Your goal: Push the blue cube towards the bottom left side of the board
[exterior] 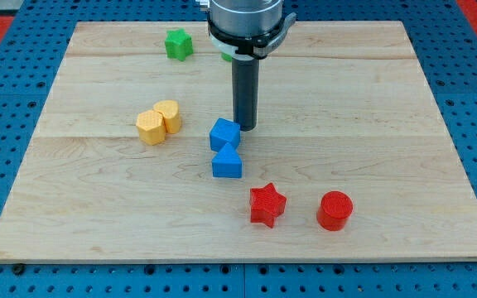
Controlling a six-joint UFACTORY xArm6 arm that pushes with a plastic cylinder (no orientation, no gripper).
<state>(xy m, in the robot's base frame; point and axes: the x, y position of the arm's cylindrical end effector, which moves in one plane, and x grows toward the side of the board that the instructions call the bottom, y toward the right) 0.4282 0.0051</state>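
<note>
The blue cube [224, 134] sits near the middle of the wooden board [387, 124]. My tip [245, 127] is just to the cube's right, touching or almost touching its upper right side. A blue triangular block [227, 163] lies right below the cube, touching it. The rod comes down from the arm's head at the view's top.
Two yellow blocks [158, 122] lie together left of the cube. A green star-like block [178, 44] is at the top left. A second green block [227, 56] is mostly hidden behind the rod. A red star [267, 204] and a red cylinder [334, 210] sit at the lower right.
</note>
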